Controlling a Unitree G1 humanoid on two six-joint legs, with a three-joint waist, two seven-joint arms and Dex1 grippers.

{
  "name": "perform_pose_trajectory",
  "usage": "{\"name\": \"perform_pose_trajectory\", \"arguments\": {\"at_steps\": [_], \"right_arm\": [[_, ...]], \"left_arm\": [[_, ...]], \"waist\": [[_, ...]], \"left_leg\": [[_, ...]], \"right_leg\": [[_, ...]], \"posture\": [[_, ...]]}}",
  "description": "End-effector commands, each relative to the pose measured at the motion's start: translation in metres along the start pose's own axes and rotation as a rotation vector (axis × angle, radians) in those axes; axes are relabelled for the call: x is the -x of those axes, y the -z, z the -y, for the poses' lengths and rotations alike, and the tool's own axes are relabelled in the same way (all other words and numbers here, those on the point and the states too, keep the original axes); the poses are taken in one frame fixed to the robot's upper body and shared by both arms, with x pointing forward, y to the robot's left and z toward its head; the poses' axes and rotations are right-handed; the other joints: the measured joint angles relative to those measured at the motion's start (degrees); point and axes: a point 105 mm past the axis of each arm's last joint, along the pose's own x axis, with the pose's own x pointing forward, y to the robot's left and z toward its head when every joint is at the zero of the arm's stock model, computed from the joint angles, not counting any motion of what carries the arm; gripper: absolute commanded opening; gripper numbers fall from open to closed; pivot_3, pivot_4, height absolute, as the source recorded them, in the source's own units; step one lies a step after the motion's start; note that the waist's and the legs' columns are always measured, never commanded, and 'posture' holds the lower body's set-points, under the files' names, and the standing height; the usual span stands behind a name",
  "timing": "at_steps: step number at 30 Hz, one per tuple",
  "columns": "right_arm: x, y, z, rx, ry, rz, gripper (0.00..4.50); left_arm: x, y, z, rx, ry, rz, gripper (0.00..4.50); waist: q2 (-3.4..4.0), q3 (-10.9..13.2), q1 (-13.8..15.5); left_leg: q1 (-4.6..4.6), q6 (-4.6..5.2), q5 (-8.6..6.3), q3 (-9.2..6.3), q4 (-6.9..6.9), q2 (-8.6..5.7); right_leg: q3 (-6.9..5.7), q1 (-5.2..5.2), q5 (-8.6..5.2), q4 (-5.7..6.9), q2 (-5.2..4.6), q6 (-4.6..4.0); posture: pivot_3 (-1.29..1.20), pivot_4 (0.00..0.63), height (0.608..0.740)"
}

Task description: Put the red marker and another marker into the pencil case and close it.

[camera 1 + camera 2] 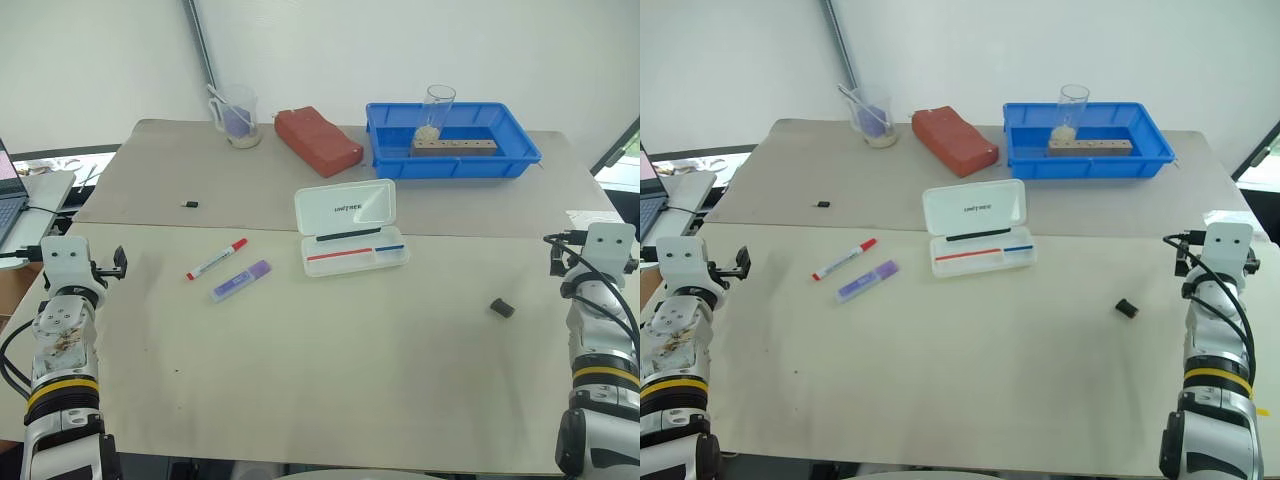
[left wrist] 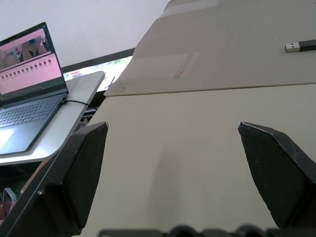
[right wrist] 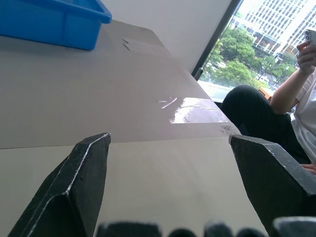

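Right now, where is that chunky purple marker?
In the left eye view the purple marker lies on the table, left of centre, just beside the red marker and left of the open pencil case.

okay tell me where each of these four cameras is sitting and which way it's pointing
Left eye: on the head, looking down at the pencil case; both arms at the edges.
Right eye: beside it, same scene, same blue tray.
Left wrist: along the open left pincer, towards a laptop.
Right wrist: along the open right pincer, towards a seated person; it shares the tray.
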Motion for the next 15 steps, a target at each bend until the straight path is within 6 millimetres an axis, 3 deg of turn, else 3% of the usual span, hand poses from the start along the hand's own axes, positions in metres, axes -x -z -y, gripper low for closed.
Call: {"name": "perform_pose_trajectory", "arguments": {"at_steps": [1,4,7,11,15], "right_arm": [[-0.004,-0.025,0.002,-0.013,-0.003,0.088,4.27],[-0.005,-0.047,-0.006,0.011,-0.087,0.149,4.27],[0.0,-0.069,-0.021,0.025,-0.229,0.212,4.27],[0.02,-0.095,-0.049,0.027,-0.47,0.279,4.27],[0.061,-0.115,-0.088,0.004,-0.775,0.317,4.27]], "left_arm": [[0.001,-0.027,-0.01,-0.036,0.03,0.075,4.47],[0.008,-0.072,0.01,-0.1,0.261,0.186,4.47],[0.019,-0.103,0.048,-0.222,0.512,0.228,4.47],[0.037,-0.127,0.097,-0.338,0.791,0.256,4.47],[0.064,-0.141,0.157,-0.431,1.086,0.298,4.47]], "waist": [[0.0,0.0,-0.02],[-0.11,0.06,-0.23],[0.06,0.1,-0.03],[0.43,0.05,0.23],[0.39,0.07,0.42]], "left_leg": [[0.0,0.0,0.0,0.0,0.0,0.0],[-0.02,0.0,0.0,0.0,-0.02,0.04],[-0.06,-0.01,0.0,0.01,-0.03,0.03],[0.02,-0.01,-0.01,0.06,-0.03,0.01],[-0.1,0.0,0.0,0.01,-0.03,0.05]], "right_leg": [[0.0,0.0,0.0,0.0,0.0,0.0],[-0.01,-0.05,0.0,0.02,0.05,-0.01],[-0.02,-0.06,0.01,0.02,0.03,-0.02],[-0.04,0.2,0.03,-0.28,-0.02,0.02],[-0.07,0.16,0.03,-0.31,0.08,0.01]], "posture": [[0.0,0.15,0.74],[0.0,0.15,0.74],[0.0,0.15,0.74],[0.0,0.15,0.74],[0.0,0.15,0.74]]}}
